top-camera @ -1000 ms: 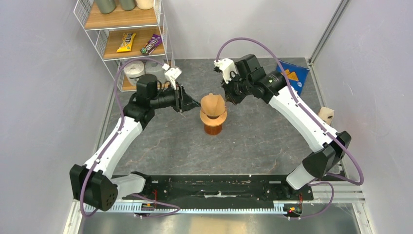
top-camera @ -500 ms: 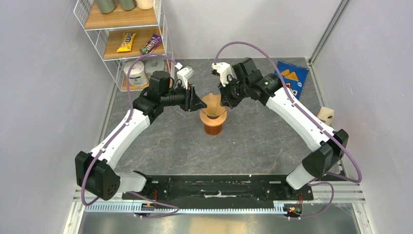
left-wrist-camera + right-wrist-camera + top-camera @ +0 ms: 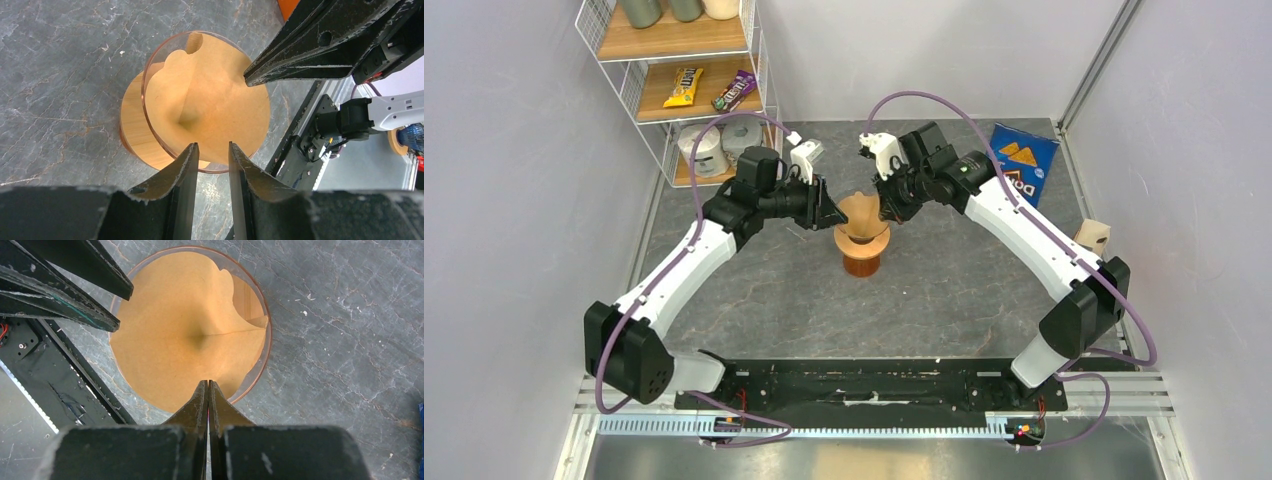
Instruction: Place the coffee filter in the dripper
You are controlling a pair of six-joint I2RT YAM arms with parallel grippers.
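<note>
Step in hand: seating the coffee filter in the dripper, which stands upright mid-table between my two arms. The paper is down in the cone, opened into a funnel, with its crease running to the dark centre. So the drop-in looks done and this is the settle-and-let-go part, my call. My left gripper sits at the 9 o'clock side of the rim in the top view. Its fingers are a narrow slit apart with nothing clamped that I can see. The paper's edge and the clear rim show through the gap just past the tips. My right gripper is at about 2 o'clock of the rim, fingers pressed flat together, tips right on the filter's near edge. It looks like a pinch on the paper, but a sheet that thin hides between them, so I'm not certain. The filter isn't even. In the right wrist view one flap folds inward at 1 to 3 o'clock, leaving bare wood showing, and the edge at 8 o'clock overhangs the rim. Next, as I judge it, the right fingers part a little and lift straight off so the paper isn't dragged out. The left backs off toward 9 o'clock, clear of the overhang. Risk: the light paper clings and pops up, or the dripper gets nudged on the table.
</note>
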